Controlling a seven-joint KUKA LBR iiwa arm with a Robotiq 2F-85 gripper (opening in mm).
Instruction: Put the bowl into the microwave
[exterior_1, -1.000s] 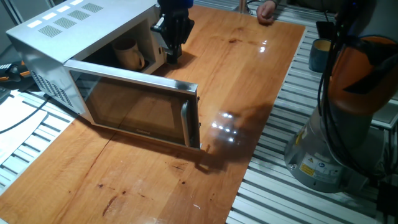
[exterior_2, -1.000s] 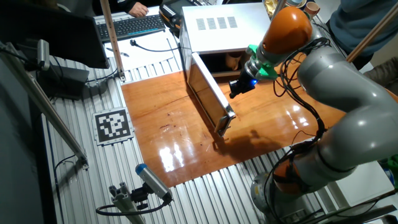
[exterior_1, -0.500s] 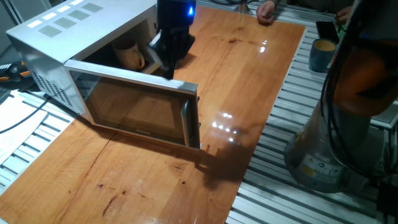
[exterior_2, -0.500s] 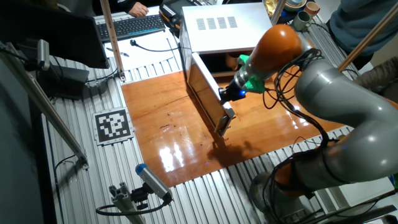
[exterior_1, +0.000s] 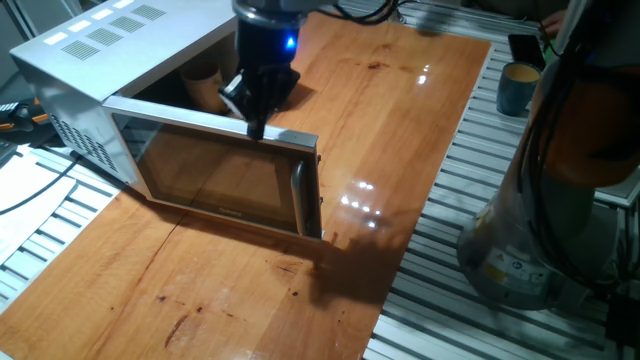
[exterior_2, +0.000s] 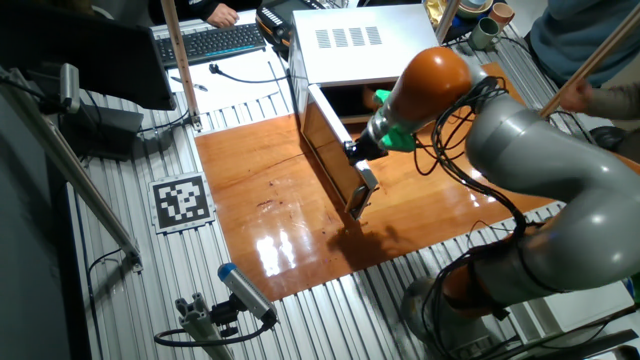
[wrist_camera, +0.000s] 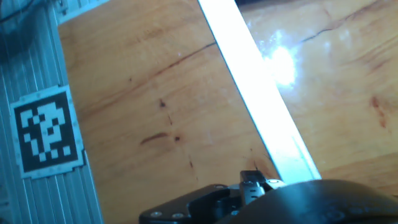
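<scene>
The table (exterior_1: 420, 150) is a long slab of glossy orange-brown wood, scratched and knotted in places, throwing back bright spots of ceiling light near its middle. It sits on a bed of ribbed aluminium rails (exterior_1: 60, 215) that run out on every side. The microwave (exterior_1: 90, 45) stands at one end with its dark glass door (exterior_1: 215, 175) swung wide open, the vertical bar handle (exterior_1: 298, 195) at the door's free edge. Inside the cavity, the bowl (exterior_1: 203, 88) sits on the floor of the oven, partly hidden behind the arm. The gripper (exterior_1: 256, 118) hangs just above the top edge of the open door, a blue light glowing on the wrist above it; from where I stand its fingers look pressed close together and hold nothing, though the hand view shows only the door's bright top rim and wood, so I cannot tell for sure. Off the table's edge a black-and-white printed marker (exterior_2: 182, 202) lies on the rails, a keyboard (exterior_2: 212, 41) rests beyond the microwave, and a dark mug (exterior_1: 516, 86) stands on the rails beside the robot's base (exterior_1: 510, 250).
</scene>
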